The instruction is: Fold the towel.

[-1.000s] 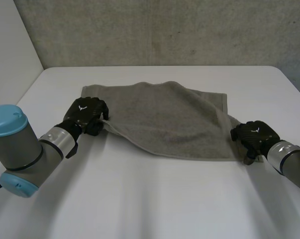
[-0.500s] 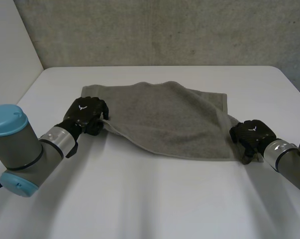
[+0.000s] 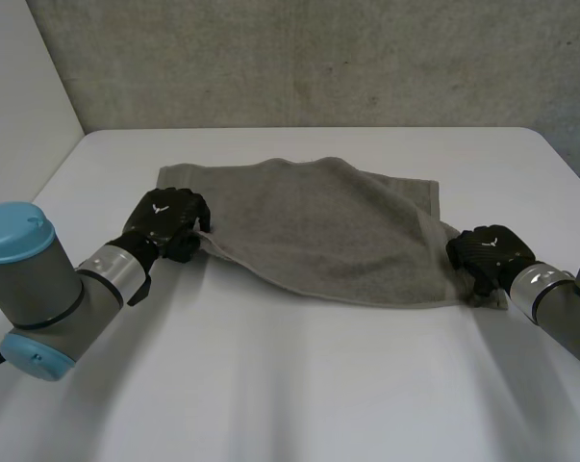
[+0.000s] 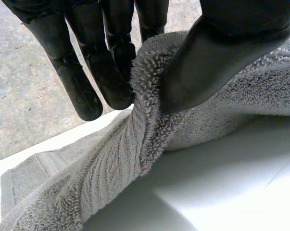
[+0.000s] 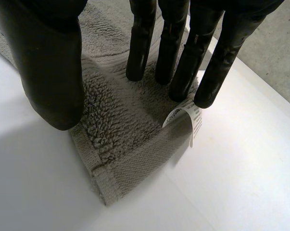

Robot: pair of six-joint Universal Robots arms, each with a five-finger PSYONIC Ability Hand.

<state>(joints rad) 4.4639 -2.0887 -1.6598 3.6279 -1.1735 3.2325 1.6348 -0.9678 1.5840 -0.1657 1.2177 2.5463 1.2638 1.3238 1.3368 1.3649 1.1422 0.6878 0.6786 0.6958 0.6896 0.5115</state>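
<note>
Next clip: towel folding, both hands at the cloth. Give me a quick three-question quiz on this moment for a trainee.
1. True or false: the left hand pinches the towel between thumb and fingers.
2. Where on the towel is the right hand? A) its middle; B) a corner, fingertips by the white label; C) off it entirely.
3. Fill in: the towel lies on a ____ table.
Key: 1 true; 2 B; 3 white.
</note>
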